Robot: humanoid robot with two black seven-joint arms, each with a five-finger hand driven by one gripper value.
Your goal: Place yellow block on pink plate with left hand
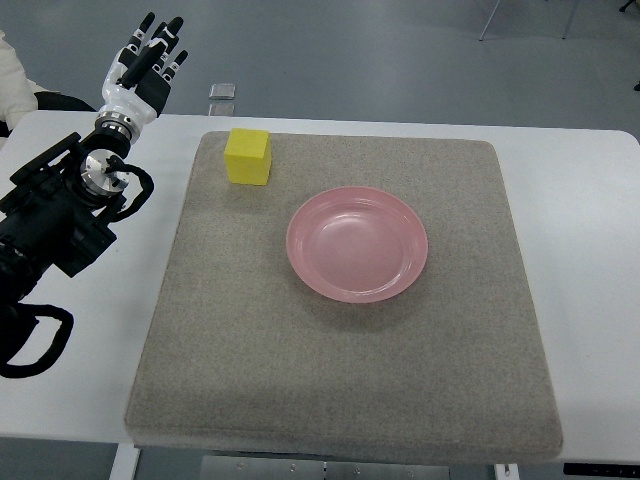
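Note:
A yellow block [248, 157] sits on the grey mat [340, 370] near its far left corner. The pink plate [357, 243] lies empty in the middle of the mat, to the right of and nearer than the block. My left hand [150, 57] is raised beyond the table's far left edge, well left of the block, its fingers spread and holding nothing. Its black forearm runs down the left side of the picture. The right arm does not show.
The white table [590, 250] carries the mat. A small grey square object [223, 91] lies on the floor beyond the far edge. A person's white sleeve [12, 85] shows at the far left edge.

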